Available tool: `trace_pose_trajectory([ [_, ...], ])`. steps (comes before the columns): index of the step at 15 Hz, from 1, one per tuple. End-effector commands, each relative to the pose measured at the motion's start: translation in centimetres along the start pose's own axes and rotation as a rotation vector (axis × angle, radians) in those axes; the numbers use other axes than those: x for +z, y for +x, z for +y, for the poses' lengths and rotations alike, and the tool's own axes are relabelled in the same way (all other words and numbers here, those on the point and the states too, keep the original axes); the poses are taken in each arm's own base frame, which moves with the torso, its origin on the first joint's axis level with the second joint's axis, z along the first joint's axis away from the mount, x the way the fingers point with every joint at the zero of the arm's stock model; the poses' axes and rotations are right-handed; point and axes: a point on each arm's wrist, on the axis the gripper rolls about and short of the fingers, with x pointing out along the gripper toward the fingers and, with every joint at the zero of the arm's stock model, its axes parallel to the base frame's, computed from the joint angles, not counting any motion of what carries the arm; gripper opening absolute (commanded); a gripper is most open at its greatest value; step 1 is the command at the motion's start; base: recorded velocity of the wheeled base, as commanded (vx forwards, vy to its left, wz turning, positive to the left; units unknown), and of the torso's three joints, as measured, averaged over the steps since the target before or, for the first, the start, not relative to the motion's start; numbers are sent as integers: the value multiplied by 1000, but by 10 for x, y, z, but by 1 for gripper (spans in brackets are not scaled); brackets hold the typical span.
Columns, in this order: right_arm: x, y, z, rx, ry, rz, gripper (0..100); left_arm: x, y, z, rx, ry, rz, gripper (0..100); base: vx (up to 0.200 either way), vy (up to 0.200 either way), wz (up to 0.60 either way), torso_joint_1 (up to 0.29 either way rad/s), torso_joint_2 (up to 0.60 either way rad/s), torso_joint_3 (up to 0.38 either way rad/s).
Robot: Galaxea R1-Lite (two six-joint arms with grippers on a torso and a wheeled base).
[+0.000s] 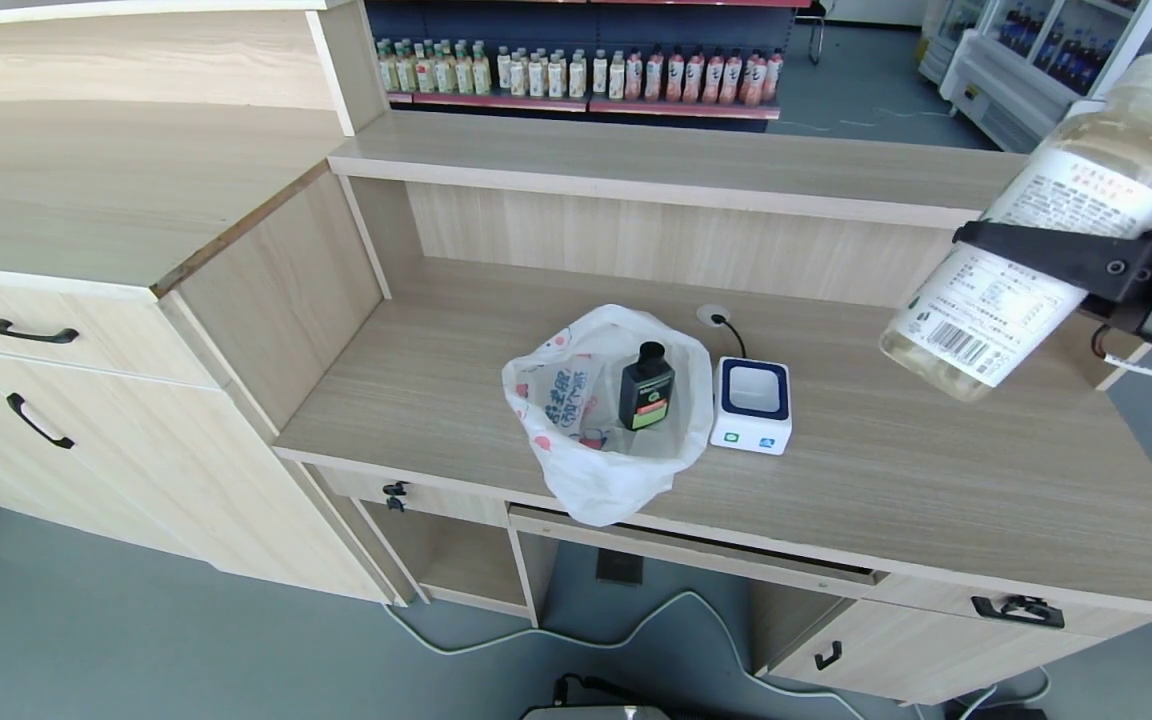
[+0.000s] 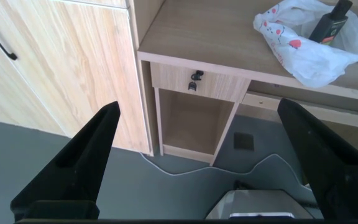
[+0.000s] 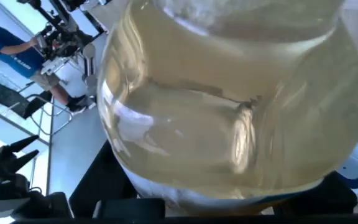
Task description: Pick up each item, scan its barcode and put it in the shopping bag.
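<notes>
Gripping a tilted drink bottle (image 1: 996,320), your right gripper (image 1: 1046,252) has the scanner (image 1: 753,403) down to its left; your left gripper (image 2: 199,109) gapes wide.

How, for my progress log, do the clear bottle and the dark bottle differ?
The clear bottle looks larger and pale; the dark bottle is small and black. The clear bottle hangs tilted in the right gripper; the dark bottle stands in the bag. Both carry labels.
</notes>
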Motion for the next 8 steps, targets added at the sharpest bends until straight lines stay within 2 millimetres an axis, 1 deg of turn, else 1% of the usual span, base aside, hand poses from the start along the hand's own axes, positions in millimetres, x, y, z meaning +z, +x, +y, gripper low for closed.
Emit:
trace_pose_trajectory([
  [1,16,9,70,301,-18,-34,0,0,0,0,0,0,-1,100,0,0,0,0,0,0],
  [2,13,12,76,337,-7,-26,0,0,0,0,0,0,-1,100,0,0,0,0,0,0],
  [3,4,15,80,366,15,-4,0,0,0,0,0,0,-1,100,0,0,0,0,0,0],
  [6,-6,6,94,415,77,26,0,0,0,0,0,0,-1,100,0,0,0,0,0,0],
  [8,-12,1,108,479,141,47,0,0,0,0,0,0,-1,100,0,0,0,0,0,0],
])
